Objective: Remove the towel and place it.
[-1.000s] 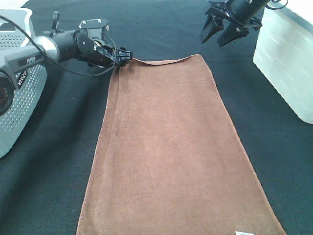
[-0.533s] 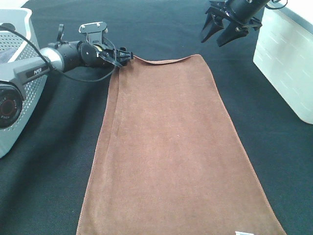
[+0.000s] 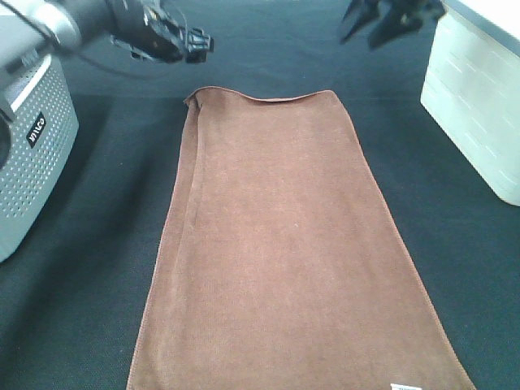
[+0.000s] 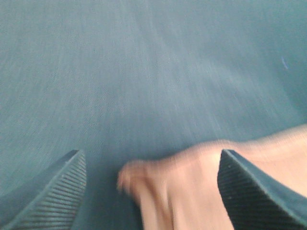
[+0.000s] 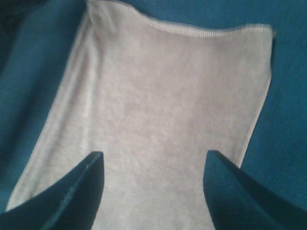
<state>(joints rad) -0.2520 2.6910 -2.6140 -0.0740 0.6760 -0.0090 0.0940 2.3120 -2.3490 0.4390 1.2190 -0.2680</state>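
The towel [image 3: 284, 244] lay flat and lengthwise on the black table [image 3: 106, 244], its far edge toward twelve o'clock, its white tag [image 3: 405, 387] at the five o'clock corner. The left hand [image 3: 195, 42] hung above the table near the eleven o'clock corner, jaws spread wide and empty. The right hand [image 3: 382, 16] hung beyond the one o'clock corner, likewise wide open with nothing in it. To lift the towel cleanly, each hand should probably drop onto its own far corner, pinch a good fold of fabric well inside the hem, and rise level with the other so it hangs evenly.
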